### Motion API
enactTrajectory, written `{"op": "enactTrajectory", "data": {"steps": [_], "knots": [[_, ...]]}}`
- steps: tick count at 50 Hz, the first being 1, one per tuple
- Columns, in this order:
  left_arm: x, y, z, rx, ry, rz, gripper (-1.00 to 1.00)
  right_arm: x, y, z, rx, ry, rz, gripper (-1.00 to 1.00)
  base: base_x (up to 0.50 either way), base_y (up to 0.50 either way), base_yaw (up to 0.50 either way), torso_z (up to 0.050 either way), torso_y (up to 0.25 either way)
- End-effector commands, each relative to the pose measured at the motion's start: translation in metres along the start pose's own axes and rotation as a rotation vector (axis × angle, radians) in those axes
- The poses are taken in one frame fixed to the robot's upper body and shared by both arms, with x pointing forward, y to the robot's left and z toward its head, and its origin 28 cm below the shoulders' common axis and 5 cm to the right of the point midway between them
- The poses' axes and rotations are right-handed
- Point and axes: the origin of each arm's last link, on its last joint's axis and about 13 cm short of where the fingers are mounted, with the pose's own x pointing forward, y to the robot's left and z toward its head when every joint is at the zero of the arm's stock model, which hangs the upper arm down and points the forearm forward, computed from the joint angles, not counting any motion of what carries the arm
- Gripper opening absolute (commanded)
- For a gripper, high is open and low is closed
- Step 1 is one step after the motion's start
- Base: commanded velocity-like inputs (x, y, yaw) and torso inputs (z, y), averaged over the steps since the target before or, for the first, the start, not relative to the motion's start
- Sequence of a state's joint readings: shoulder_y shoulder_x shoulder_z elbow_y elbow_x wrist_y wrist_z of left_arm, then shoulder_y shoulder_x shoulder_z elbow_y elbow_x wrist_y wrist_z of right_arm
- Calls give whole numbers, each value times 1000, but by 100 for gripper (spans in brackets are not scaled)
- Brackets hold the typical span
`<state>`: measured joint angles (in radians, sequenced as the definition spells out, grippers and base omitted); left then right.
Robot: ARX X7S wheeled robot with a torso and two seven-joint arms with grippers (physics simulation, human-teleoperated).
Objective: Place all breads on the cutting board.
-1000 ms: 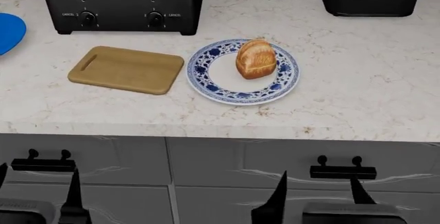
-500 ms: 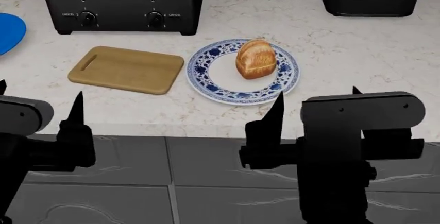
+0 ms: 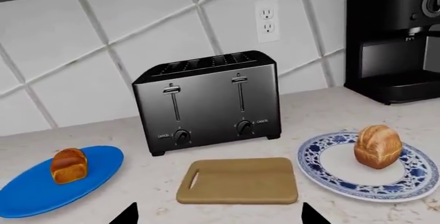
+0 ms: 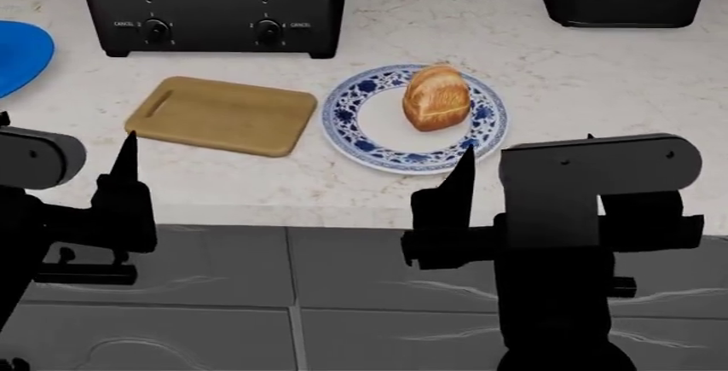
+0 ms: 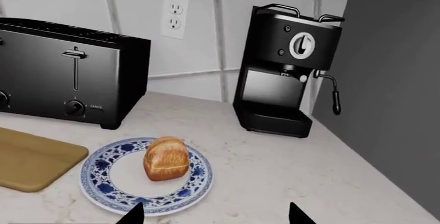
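Both arms raised at the counter's front edge. Left gripper [image 4: 63, 162] and right gripper [image 4: 523, 162] point forward, fingers spread wide apart, nothing held between them.

The head view looks steeply down from above the counter's front edge, with both arms dark in its lower part. The left wrist view sits low near the counter, facing the tiled wall, squarely toward the toaster [image 3: 209, 102] and cutting board [image 3: 237, 181]. The right wrist view faces the same wall from farther right, taking in the coffee machine [image 5: 289, 67]. All three share the board, toaster and patterned plate [image 4: 415, 120] with its bread [image 4: 436, 96]
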<state>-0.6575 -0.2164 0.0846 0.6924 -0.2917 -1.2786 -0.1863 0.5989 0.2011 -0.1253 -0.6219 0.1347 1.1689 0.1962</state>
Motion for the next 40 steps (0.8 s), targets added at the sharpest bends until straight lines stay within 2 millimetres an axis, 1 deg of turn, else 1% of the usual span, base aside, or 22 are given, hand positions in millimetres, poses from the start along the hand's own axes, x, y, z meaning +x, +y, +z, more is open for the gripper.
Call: {"op": "enactTrajectory", "data": {"steps": [1,4,6,8,9,10,11,12,14,15,16,18,20,23,24,27,30,31,32,33,35,40], "knots": [[-1,1,-2,3,-8,13,100,0,0,0,-33,13,-6,100,0,391,0,0,0],[-1,3,16,5,-10,9,100,0,0,0,-21,11,0,100,0,404,0,0,0],[-2,0,0,5,-11,10,100,-1,0,1,-21,8,-1,100,0,408,0,0,0],[-2,1,0,5,-13,13,100,0,-1,1,-20,6,-4,100,0,406,0,0,0],[-1,2,8,0,-11,9,100,0,-1,1,-20,7,-4,100,0,406,0,0,0],[-2,1,0,3,-11,14,100,-1,0,1,-22,8,-3,100,0,406,0,0,0],[-2,3,7,4,-10,13,100,-1,0,1,-23,7,-3,100,0,410,0,0,0],[-2,2,1,-14,0,3,100,-1,-1,1,-23,7,-2,100,0,406,0,0,0],[-1,3,10,2,-11,14,100,-1,-1,1,-22,5,0,100,0,408,0,0,0],[-2,1,3,-6,-8,6,100,-2,0,1,-26,-5,14,100,0,406,0,0,0],[-1,3,14,-1,-8,10,100,-2,0,1,-25,-5,20,100,0,402,0,0,0],[-2,2,0,-4,-5,11,100,-2,-1,1,-24,-4,23,100,0,398,0,0,0],[-2,2,1,-5,-6,13,100,-3,-1,1,-21,-8,29,100,0,396,0,0,0],[-1,4,17,0,-8,12,100,-3,0,1,-17,-11,35,100,48,284,0,0,0],[-2,3,6,1,-9,15,100,-2,0,1,-22,-9,31,100,78,242,0,0,0],[-3,2,1,-3,-9,13,100,-3,0,1,-25,-3,33,100,76,229,0,0,0],[-3,1,1,-1,-9,13,100,-3,0,1,-24,-5,39,100,124,202,0,0,0],[-2,3,10,0,-10,12,100,-3,0,1,-20,-4,40,100,152,184,0,0,0],[-3,2,2,2,-10,12,100,-3,0,1,-20,-4,40,100,164,168,0,0,0],[-2,3,12,0,-10,15,100,-3,0,1,-18,-3,43,100,168,164,0,0,0],[-3,2,3,2,-12,15,100,-3,0,0,-18,-2,46,100,170,148,0,0,0],[-2,-1,5,6,-10,7,100,-2,-1,3,-9,-13,47,100,190,105,0,0,0]]}}
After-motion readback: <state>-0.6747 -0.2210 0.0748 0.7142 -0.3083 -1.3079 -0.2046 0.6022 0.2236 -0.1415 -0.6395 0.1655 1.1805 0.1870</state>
